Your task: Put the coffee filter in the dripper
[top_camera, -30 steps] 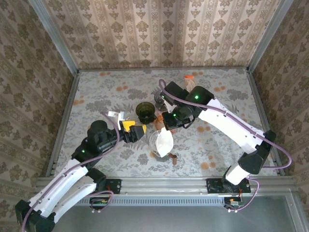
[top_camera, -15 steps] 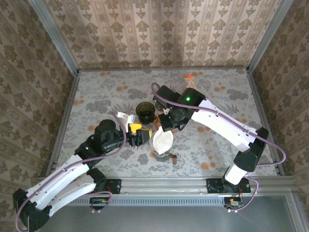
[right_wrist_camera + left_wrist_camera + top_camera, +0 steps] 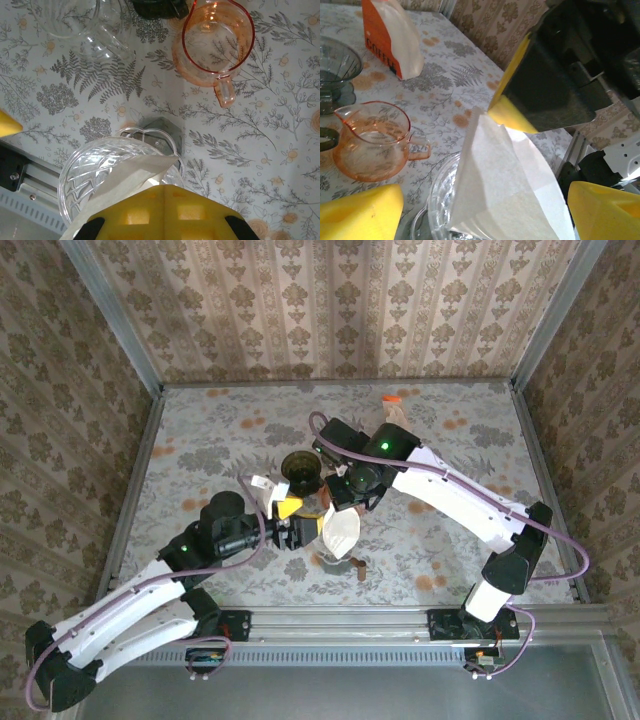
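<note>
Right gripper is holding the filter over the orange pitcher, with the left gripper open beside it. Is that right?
Not the pitcher: the right gripper holds the filter over the clear glass dripper, the orange pitcher standing apart, as the right wrist view shows. The left gripper is open beside it.

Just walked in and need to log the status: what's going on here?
The right gripper is shut on the white coffee filter, holding it tilted with its lower edge still above the clear glass dripper. The left gripper is open next to the dripper, with a finger on either side of the filter. The filter isn't seated yet.
</note>
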You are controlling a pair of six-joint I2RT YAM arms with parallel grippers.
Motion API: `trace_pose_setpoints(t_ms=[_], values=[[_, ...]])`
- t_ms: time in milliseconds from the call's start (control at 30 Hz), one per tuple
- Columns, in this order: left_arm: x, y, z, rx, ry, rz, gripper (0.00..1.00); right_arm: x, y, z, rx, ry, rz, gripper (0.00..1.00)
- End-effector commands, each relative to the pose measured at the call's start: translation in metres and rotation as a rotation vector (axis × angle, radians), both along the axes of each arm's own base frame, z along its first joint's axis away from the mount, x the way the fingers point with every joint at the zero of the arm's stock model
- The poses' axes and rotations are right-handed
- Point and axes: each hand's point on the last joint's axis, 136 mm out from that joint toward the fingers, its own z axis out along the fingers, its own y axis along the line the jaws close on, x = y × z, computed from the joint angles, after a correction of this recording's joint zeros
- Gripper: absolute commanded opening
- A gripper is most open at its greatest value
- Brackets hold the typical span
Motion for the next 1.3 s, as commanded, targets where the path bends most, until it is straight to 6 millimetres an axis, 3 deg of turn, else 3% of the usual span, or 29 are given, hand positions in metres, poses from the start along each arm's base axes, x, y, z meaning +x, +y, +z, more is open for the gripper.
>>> trace_pose_setpoints(t_ms=[0,133,300,400,500,600,733,833,1033,1100,1133,1267], values=[[-0.002,-0.004,0.010,-0.005,-0.045,-0.024,0.83,0.001,0.000,-0.006,-0.022,-0.001,-0.015,0.00],[-0.006,-0.012,-0.001,0.045,-0.017,-0.058,0.75,0.001,0.000,-0.007,-0.018,-0.005,-0.017,0.00],[-0.011,-0.018,-0.004,0.069,-0.029,-0.072,0.77,0.001,0.000,-0.007,-0.016,-0.007,-0.020,0.00],[-0.007,-0.015,-0.011,0.101,-0.020,-0.046,0.70,0.001,-0.001,-0.007,-0.013,-0.011,-0.022,0.01],[-0.005,-0.015,-0.019,0.126,0.004,-0.030,0.62,0.000,-0.003,-0.006,-0.008,-0.018,-0.023,0.08],[-0.003,-0.015,-0.025,0.140,0.023,-0.021,0.58,0.000,-0.006,-0.004,-0.001,-0.040,-0.025,0.23],[-0.001,-0.014,-0.027,0.143,0.033,-0.009,0.59,0.000,-0.008,0.002,0.040,-0.080,-0.026,0.47],[-0.001,-0.012,-0.025,0.141,0.031,0.000,0.62,-0.003,-0.007,0.002,0.081,-0.093,-0.015,0.55],[-0.001,-0.009,-0.021,0.133,0.035,0.010,0.67,-0.011,-0.005,0.001,0.174,-0.128,0.007,0.63],[-0.002,-0.007,-0.021,0.132,0.040,0.014,0.67,-0.015,-0.004,-0.005,0.191,-0.127,0.022,0.62],[-0.002,-0.007,-0.021,0.134,0.041,0.016,0.68,-0.018,-0.006,0.004,0.222,-0.150,0.029,0.61],[-0.002,-0.008,-0.019,0.128,0.045,0.013,0.67,-0.028,0.001,0.009,0.268,-0.174,0.079,0.58]])
